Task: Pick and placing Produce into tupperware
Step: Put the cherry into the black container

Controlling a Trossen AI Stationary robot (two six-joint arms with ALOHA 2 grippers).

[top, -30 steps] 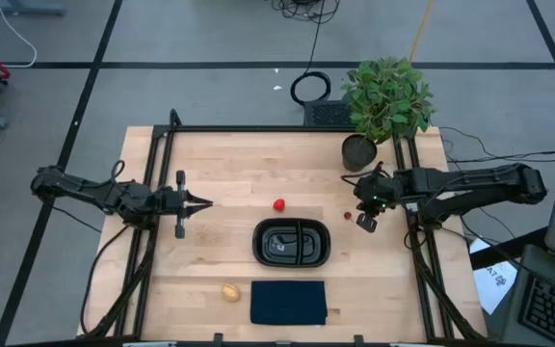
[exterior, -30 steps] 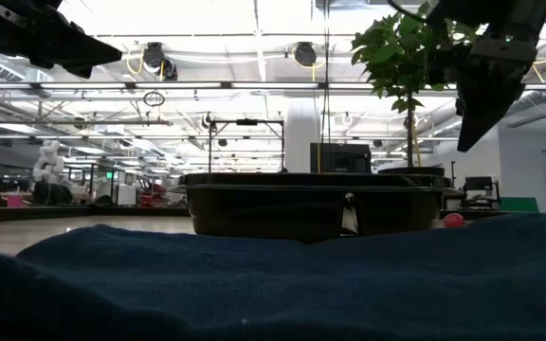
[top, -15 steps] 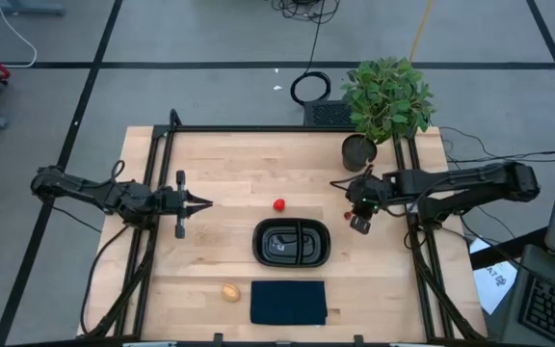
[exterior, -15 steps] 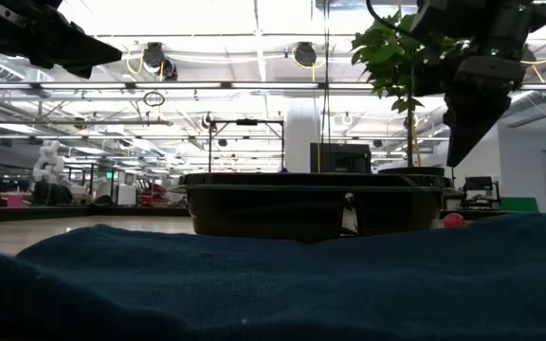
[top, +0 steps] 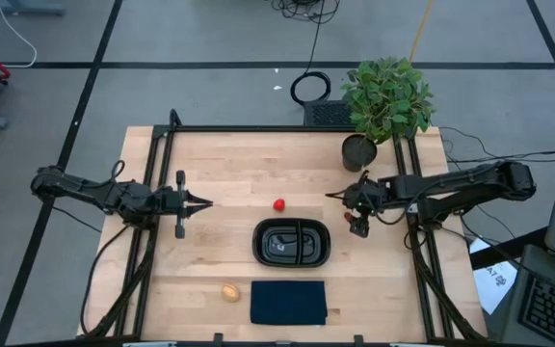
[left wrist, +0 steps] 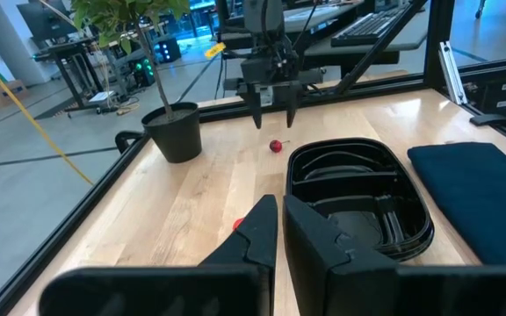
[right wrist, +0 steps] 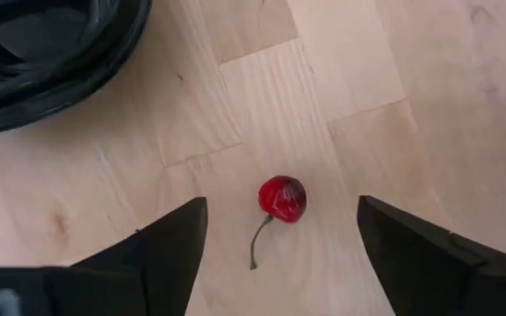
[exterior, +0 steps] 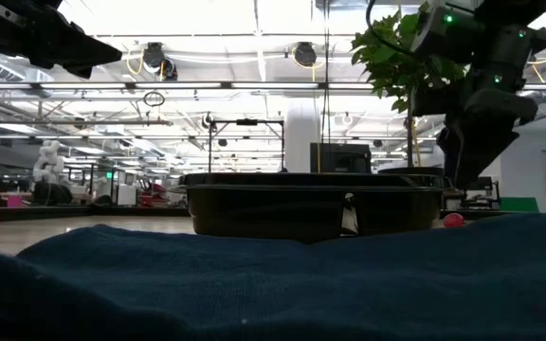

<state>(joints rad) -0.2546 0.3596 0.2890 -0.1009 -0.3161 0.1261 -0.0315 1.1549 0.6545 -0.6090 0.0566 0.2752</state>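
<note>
Right gripper [top: 357, 226] is pointing mostly down at the desk [top: 239, 173] just right of the tupperware [top: 292, 243], and it has drawn in toward the tray over the past second. Its fingers stand spread, and the right wrist view shows the small dark red cherry [right wrist: 282, 197], stem attached, lying on the wood squarely between them, untouched. That lines the approach up; I judge the next step to be a short descent and a close on the cherry, then a carry left into the tray.

Left gripper [top: 200, 202] hangs unmoved above the left side of the desk, fingers pressed together and empty.

A bright red ball [top: 278, 204] sits just beyond the tupperware, a tan-orange ball [top: 229, 291] near the front edge beside the blue cloth [top: 288, 302]. Neither compartment holds produce yet.
</note>
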